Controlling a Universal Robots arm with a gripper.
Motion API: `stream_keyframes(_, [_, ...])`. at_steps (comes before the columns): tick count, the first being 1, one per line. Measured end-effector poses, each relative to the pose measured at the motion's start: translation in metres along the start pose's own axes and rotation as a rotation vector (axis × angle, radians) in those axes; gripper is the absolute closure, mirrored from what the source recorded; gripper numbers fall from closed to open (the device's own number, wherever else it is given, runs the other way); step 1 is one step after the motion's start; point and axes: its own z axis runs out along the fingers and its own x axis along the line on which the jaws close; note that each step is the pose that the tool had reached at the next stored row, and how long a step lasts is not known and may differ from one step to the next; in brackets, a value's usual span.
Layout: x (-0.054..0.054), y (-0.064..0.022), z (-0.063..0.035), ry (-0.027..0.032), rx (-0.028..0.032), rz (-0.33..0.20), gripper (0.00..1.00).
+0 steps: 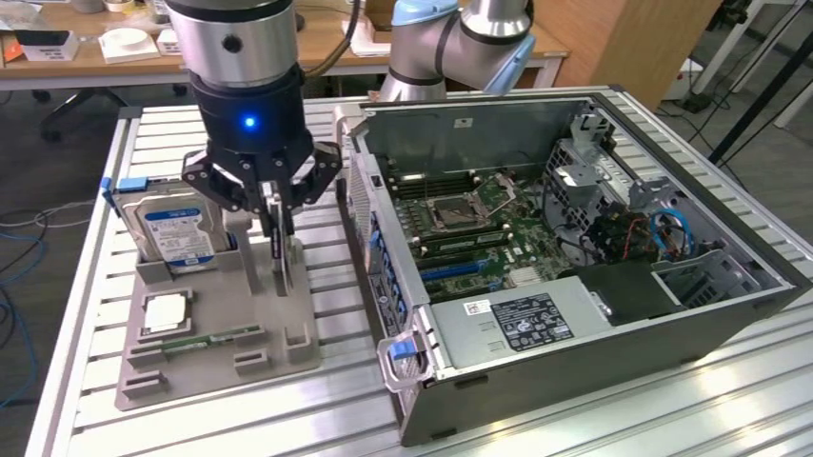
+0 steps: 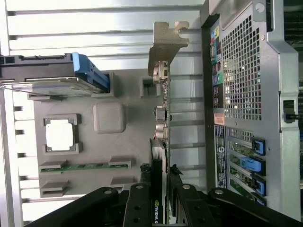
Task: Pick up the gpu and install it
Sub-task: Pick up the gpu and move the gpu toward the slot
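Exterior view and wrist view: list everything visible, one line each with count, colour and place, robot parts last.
table: one, silvery slatted, under everything
computer case: one, grey, open side up, exterior view's right
tray: one, grey, on the table beside the case
hard drive: one, silvery with blue-white label, upright in the tray
processor chip: one, silvery white, flat in a tray pocket
memory stick: one, green, on edge in the tray
gpu: one, dark with silvery bracket, on edge at the tray
desk: one, wooden, background
arm: one, grey with pale blue caps, behind the case
gripper: one, black, closed on the gpu
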Motion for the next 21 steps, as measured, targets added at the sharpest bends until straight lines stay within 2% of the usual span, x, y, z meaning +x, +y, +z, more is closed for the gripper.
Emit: stream_keyframes(21, [-0.001, 0.0017, -0.0391, -0.0001, -0.0001, 0.000, 0.74])
